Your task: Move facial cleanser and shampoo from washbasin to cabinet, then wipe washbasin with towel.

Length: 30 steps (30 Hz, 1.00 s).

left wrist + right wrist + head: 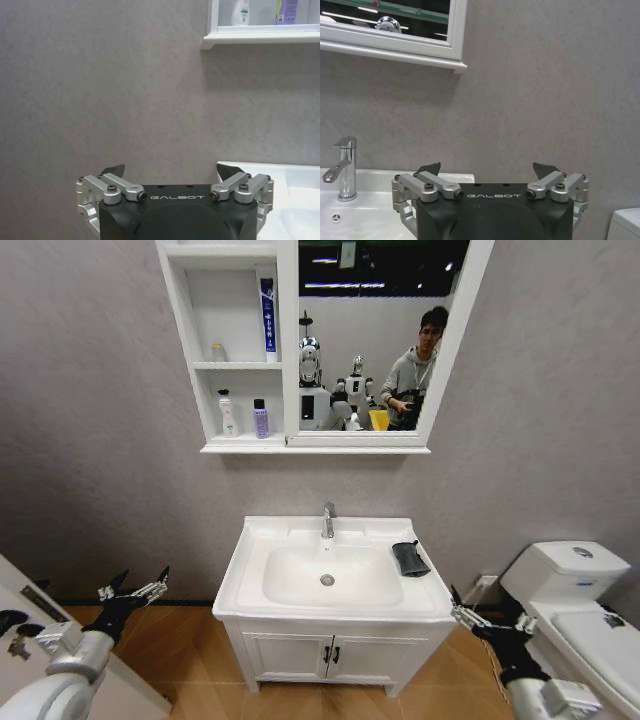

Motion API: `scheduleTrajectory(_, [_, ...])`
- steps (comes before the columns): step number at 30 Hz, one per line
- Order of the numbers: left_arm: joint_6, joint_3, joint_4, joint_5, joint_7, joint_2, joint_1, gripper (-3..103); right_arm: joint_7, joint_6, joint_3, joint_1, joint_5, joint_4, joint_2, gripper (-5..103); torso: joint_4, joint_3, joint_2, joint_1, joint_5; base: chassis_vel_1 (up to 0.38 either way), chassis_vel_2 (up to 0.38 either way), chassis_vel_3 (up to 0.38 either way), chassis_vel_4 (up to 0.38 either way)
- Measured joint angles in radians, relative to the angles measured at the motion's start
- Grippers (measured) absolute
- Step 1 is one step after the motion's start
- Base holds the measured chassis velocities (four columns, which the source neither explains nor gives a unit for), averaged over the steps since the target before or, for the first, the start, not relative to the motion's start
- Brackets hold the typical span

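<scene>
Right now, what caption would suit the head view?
Towel on washbasin, bottles already in cabinet, both claws, left and right, open and low.

White two-door vanity (335, 652) with black handles on a wooden floor (190, 640), white toilet (580, 605) right of the vanity, grey textured wall (90, 440) behind it, wall socket (487, 581) beside the toilet.
</scene>
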Motion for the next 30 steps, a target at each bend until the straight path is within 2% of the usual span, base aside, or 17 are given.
scheduleTrajectory(6, [0.0,0.0,0.0,0.0,0.0,0.0,0.0,100,0.022,-0.018,-0.027,0.002,-0.01,0.025,0.019,100,0.0,0.0,0.0,0.0,-0.0001,0.0,0.0,0.0,0.0])
scheduleTrajectory(30, [0.0,0.0,0.0,0.0,0.0,0.0,0.0,100,0.024,-0.02,-0.031,0.004,-0.012,0.025,0.018,100,0.0,0.0,0.0,0.0,0.0,0.0,0.0,0.0,0.0])
